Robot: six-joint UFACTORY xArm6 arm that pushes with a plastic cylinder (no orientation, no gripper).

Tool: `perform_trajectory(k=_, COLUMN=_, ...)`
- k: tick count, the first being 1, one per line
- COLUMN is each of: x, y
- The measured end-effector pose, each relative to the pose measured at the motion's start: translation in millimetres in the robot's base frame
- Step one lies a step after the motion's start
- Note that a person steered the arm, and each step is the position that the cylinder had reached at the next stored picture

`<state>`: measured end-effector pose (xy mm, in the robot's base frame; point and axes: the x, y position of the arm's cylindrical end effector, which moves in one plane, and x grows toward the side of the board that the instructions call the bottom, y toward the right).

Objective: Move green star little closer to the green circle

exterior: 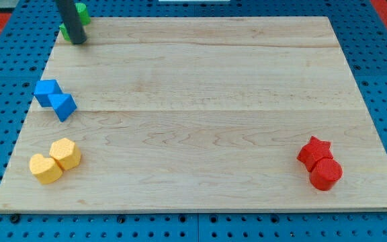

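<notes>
my tip sits at the top-left corner of the wooden board, rod coming down from the view's top edge. No jaws on this rig, just the bare rod, so nothing clamped. Green block is right behind the rod, touching or nearly touching it on the view's right and above; rod covers most of it, so can't tell star from circle, or whether it's 1 block or 2. Below my tip toward the view's bottom: 2 blue blocks touching each other, shapes unclear. Further down, 2 yellow blocks side by side, near the bottom-left corner. Far off to the view's right and bottom: red star touching red cylinder. Nothing between my tip and the green
</notes>
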<state>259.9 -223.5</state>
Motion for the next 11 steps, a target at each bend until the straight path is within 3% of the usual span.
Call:
perform_trajectory(k=1, x=4.4, y=37.5)
perform_trajectory(k=2, x=-43.3, y=63.9)
perform_trajectory(k=3, x=-35.0, y=43.7)
perform_trajectory(k=4, x=8.6, y=-8.4)
perform_trajectory(k=6, x=10.3, y=-81.2)
perform_trajectory(k=8, x=-16.5, y=-44.4)
perform_trajectory(k=11, x=4.4, y=-24.9)
